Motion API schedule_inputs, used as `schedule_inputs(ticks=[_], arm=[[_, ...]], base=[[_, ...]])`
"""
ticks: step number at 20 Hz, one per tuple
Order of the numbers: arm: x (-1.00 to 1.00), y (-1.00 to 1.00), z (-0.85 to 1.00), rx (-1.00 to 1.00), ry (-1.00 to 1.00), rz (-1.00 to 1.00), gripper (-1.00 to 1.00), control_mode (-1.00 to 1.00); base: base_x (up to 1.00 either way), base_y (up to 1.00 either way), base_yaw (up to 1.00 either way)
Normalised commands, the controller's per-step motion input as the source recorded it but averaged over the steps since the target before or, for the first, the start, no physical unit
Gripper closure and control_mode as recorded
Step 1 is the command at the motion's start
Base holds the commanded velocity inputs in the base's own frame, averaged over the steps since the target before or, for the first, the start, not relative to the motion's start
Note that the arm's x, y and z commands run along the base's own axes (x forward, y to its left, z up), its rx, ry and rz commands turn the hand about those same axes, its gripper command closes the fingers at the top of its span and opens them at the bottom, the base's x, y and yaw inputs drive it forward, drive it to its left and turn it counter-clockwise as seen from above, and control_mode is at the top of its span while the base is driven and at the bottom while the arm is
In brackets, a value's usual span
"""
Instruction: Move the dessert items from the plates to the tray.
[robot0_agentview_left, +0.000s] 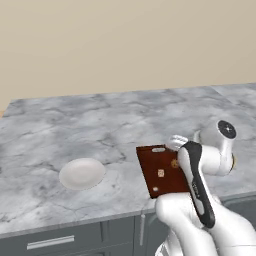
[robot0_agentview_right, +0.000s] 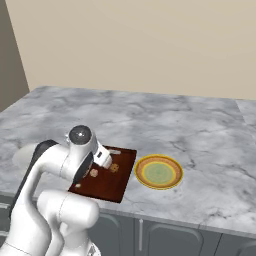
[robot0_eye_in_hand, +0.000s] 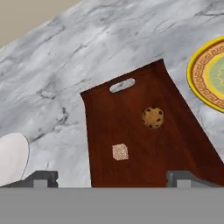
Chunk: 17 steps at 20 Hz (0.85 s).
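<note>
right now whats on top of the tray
Three items lie on the tray: a round cookie, a pale blocky piece and a small white piece, apart from each other. The tray's near end runs below the hand view's edge, so that part stays unseen there.

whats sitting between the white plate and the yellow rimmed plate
The wooden tray lies between the white plate and the yellow-rimmed plate in the hand view, with the cookie and the pale square piece on it.

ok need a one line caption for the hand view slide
Cookie and pale block rest on the wooden tray, open gripper above.
</note>
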Motion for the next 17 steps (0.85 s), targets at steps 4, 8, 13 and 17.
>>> schedule_inputs(ticks=[4, 8, 13, 17], arm=[[-0.93, 0.0, 0.4, 0.0, -0.92, -0.01, -1.0, -1.0], [-1.0, 0.09, 0.39, -0.1, -0.9, 0.0, -1.0, -1.0], [-0.98, 0.16, 0.27, -0.21, -0.86, 0.0, -1.0, -1.0], [-0.59, 0.29, 0.13, -0.24, -0.53, 0.0, -1.0, -1.0]], base=[[0.0, 0.0, 0.0], [0.0, 0.0, 0.0], [0.0, 0.0, 0.0], [0.0, 0.0, 0.0]])
